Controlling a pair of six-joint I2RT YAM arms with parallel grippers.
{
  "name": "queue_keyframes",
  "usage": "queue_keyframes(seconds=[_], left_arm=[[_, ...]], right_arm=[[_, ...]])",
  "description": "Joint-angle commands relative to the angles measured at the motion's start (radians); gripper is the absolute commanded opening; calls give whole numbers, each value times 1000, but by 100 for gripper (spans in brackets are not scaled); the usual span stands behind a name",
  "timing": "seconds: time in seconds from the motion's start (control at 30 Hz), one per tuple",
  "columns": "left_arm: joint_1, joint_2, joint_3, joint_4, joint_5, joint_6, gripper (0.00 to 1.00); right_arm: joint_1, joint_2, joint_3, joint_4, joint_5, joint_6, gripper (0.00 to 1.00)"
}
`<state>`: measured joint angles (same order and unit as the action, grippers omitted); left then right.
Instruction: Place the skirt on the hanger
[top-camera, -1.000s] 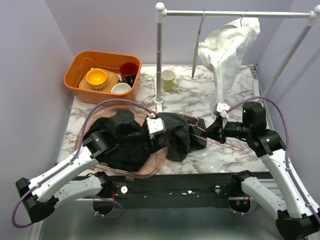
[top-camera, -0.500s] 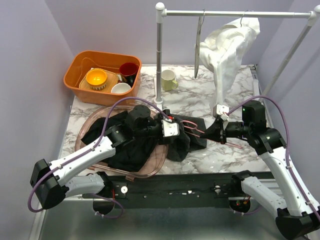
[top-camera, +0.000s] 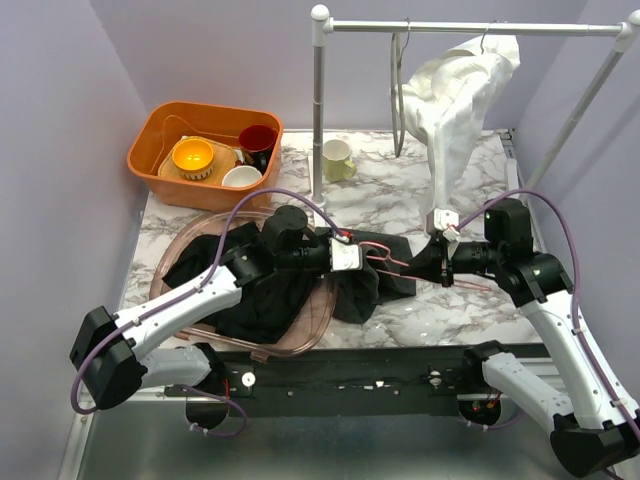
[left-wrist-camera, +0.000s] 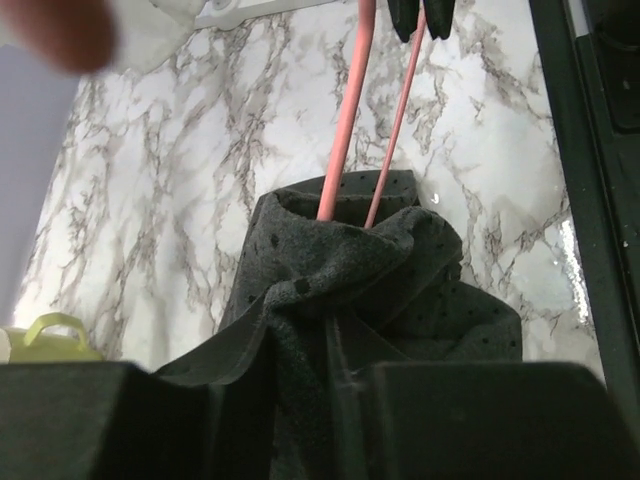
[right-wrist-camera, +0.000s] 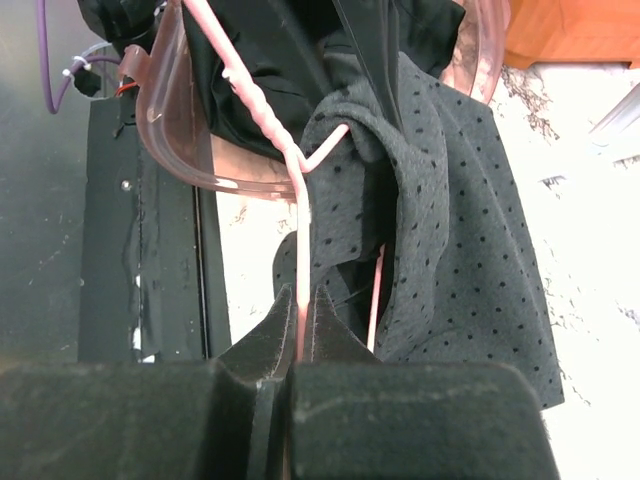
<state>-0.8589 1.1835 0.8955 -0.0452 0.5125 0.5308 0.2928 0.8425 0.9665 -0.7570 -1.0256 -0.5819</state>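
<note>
On the table, left claw pinches one skirt, right claw one hanger.

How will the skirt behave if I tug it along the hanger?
Probably floppy: the skirt bunches in soft folds over the hanger. It may slide rather than drag, as cloth is loose around both rods. Likely light, being thin fabric.

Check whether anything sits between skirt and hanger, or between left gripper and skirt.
Nothing visible does. The right gripper pinches the hanger, whose pink rods run into the opening of the skirt. The left gripper has fabric bunched between its fingers.
</note>
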Motion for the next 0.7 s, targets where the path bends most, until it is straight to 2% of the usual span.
queue_keyframes(seconds=[0.0,0.1,0.13,0.2,0.23,0.37,0.47,0.5,0.53,0.57,0.6,0.67], left_arm=[[-5,45,25,63,119,-49,34],[-3,56,29,116,165,-90,33],[-3,59,36,119,176,-95,28],[-2,67,39,125,190,-106,12],[-2,67,39,126,192,-107,0],[23,41,-3,192,195,-147,0],[44,4,-42,257,173,-204,0],[58,-11,-49,266,163,-216,0],[66,-16,-56,278,155,-238,0],[73,-19,-67,306,149,-251,0],[83,-19,-72,320,140,-268,0],[90,-12,-73,346,127,-308,0]], right_arm=[[3,-3,43,31,-76,-24,1],[3,-5,32,45,-64,-12,1],[3,-6,29,47,-62,-9,1],[3,-14,25,54,-56,4,1],[2,-19,26,56,-47,8,1],[2,-36,31,88,45,80,1],[-3,-51,44,94,171,131,8],[-7,-56,49,90,215,139,14],[-10,-68,54,87,237,148,26],[-15,-72,66,82,261,171,35],[-18,-80,75,76,306,180,50],[-29,-98,106,47,364,212,67]])
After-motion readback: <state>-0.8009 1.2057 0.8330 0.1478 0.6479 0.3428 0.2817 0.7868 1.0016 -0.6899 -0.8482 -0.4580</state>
